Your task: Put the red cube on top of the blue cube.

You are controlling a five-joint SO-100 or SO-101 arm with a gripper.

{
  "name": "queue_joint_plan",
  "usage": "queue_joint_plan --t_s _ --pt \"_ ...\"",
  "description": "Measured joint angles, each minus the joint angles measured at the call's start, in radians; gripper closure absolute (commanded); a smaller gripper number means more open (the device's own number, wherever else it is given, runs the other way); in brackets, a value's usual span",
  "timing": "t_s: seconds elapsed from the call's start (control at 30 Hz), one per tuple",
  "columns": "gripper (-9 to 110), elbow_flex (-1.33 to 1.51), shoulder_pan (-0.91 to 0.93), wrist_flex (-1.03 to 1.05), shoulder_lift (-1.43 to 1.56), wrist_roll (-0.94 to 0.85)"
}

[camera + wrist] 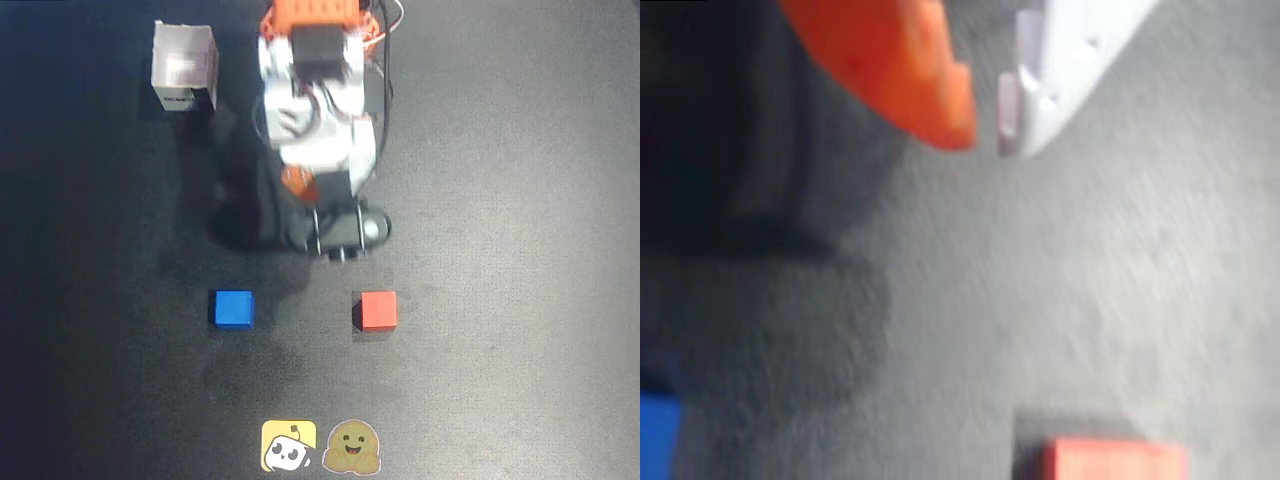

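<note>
In the overhead view the red cube (376, 310) rests on the dark mat right of centre. The blue cube (233, 308) sits level with it to the left, well apart from it. The white and orange arm (320, 120) is folded at the top centre, and its gripper (335, 248) hangs above the mat behind the gap between the cubes. In the wrist view the gripper (987, 140) shows an orange fingertip (940, 110) and a white fingertip (1025, 120) nearly touching, with nothing between them. The red cube (1115, 460) lies at the bottom edge and the blue cube (658, 435) at the bottom left corner.
A white open-topped box (185, 68) stands at the back left of the overhead view. Two flat stickers, a yellow one (290, 445) and a tan one (352, 447), lie at the front edge. The arm's cables (385, 60) trail at the back.
</note>
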Motion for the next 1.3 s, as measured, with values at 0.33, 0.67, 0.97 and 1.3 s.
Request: queue_joint_plan --t_s 0.33,0.67,0.97,1.3 --pt "101 -0.192 -0.077 -0.034 -0.247 0.054" --pt "95 -0.348 -0.135 -0.066 -0.456 0.08" --pt "85 -0.413 -0.176 -0.106 -0.56 0.107" --pt "77 -0.413 -0.207 -0.169 -0.634 0.149"
